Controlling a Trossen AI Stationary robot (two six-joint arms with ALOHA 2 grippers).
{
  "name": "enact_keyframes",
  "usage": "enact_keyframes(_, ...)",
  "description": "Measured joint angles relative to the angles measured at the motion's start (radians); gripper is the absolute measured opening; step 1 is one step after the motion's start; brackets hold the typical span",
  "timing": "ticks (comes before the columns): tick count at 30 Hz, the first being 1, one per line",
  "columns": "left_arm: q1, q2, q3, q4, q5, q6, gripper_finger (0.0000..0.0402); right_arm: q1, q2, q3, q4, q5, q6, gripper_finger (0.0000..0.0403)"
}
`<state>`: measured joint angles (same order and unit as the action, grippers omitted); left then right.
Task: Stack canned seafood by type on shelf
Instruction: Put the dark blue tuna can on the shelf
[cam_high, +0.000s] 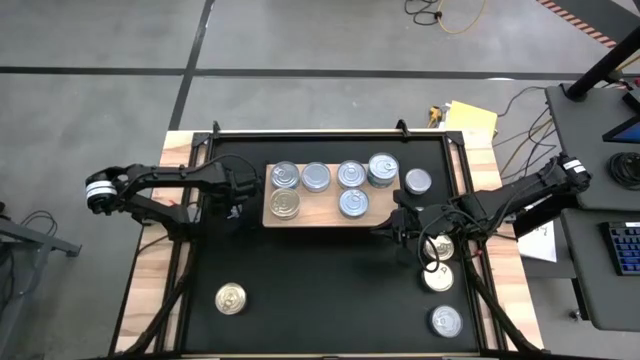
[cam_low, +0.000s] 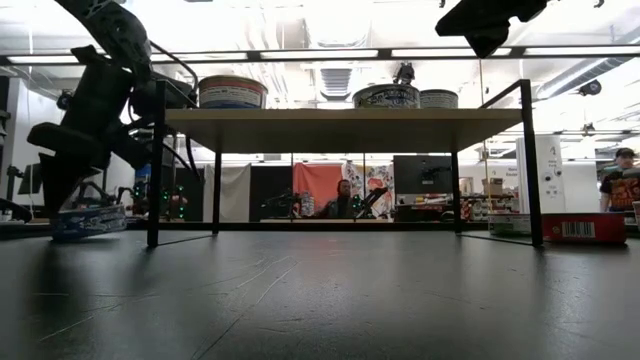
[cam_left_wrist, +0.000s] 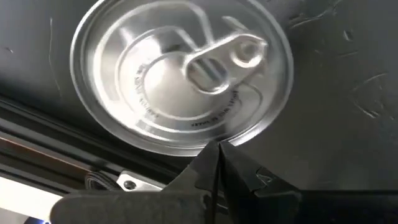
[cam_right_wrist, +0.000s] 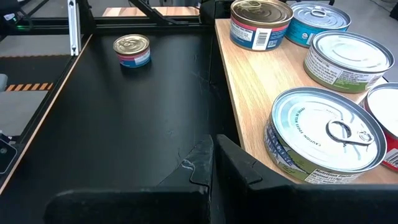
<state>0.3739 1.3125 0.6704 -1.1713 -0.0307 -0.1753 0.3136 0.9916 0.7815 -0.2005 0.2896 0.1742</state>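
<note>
We see six tins on the shelf (cam_high: 325, 213), a gold-lidded tin (cam_high: 231, 298) alone on the mat. The left gripper (cam_left_wrist: 216, 163), fingers pressed together, hovers over a silver lid (cam_left_wrist: 183, 68), probably off the shelf's left end. The right gripper (cam_right_wrist: 213, 155), also pressed together and empty, hangs by the shelf's right end.

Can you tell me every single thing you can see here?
shelf: one, light wood, middle of mat
mat: one, black, on table
cans on shelf: six tops showing, mostly silver
cans on mat: five seen from above, one gold at front left, four pale on the right
hidden can: one, silver, on mat under left gripper
people: two, far behind table
left gripper: shut, by shelf's left end
right gripper: shut, by shelf's right front corner
</note>
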Motion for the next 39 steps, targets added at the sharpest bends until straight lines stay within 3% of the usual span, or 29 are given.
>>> enact_keyframes(4,0.0,0.0,0.0,0.002,0.041,0.01,0.0,0.0,0.0,0.0,0.0,0.0,-0.001,0.0009)
enact_keyframes(17,-0.001,-0.004,0.03,-0.058,0.042,0.018,0.0,0.0,0.0,0.0,0.005,0.0,-0.001,0.0009)
enact_keyframes(22,-0.001,-0.007,0.04,-0.053,-0.06,-0.007,0.0,0.0,0.0,0.0,0.005,0.0,-0.001,0.0009)
enact_keyframes(26,-0.001,-0.007,0.021,-0.007,-0.062,-0.01,0.0,0.0,0.0,0.0,0.009,0.001,-0.001,0.0009)
enact_keyframes(39,-0.01,-0.007,0.005,0.004,0.129,-0.048,0.0,0.0,0.0,0.0,0.012,0.001,0.0,0.0009)
